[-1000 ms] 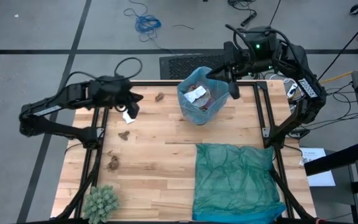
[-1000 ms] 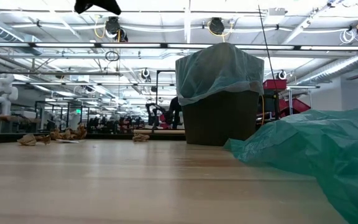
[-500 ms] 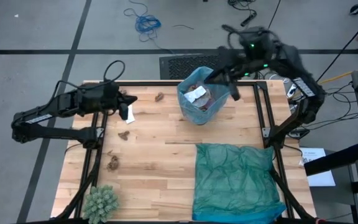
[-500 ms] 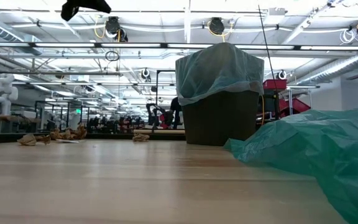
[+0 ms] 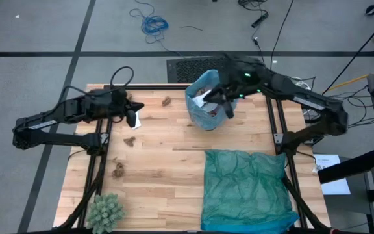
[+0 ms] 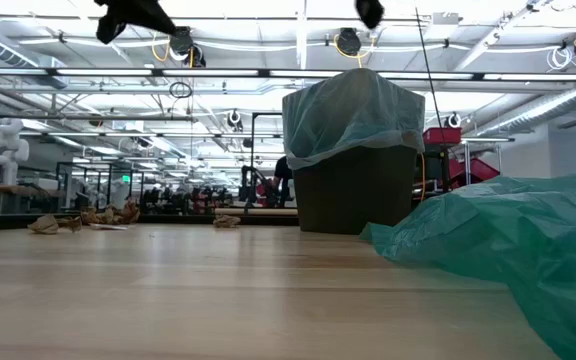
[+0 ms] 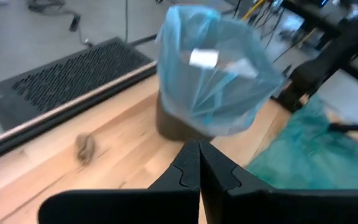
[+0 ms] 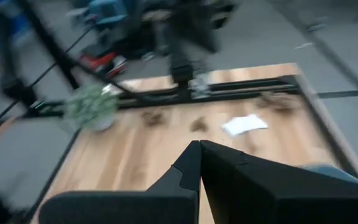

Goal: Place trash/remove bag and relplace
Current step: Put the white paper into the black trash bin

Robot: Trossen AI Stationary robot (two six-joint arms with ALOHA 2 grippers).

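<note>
1. We see both hands clenched on nothing: the left hand [image 5: 137, 112] hangs above the worktop [image 5: 167, 162] near a white scrap [image 5: 134, 121]; the right hand [image 5: 224, 107] sits over the bin's mouth.
2. The sky-blue bag [image 5: 208, 104] lines the dark bin [image 6: 353, 190] at the far edge and already holds brown wads and white paper [image 7: 204, 58].
3. Loose trash remains on the boards: brown lumps [image 5: 117, 171] on the left side and one [image 5: 166, 101] just beside the bin.
4. We judge the risk plain: a shut right hand dipping inside could snag or tear the thin liner, or tip the bin toward the teal bag [image 5: 247, 188].
5. A shut left hand would only nudge the scraps, perhaps off the edge.
6. We can read no brand, label or writing anywhere.
</note>
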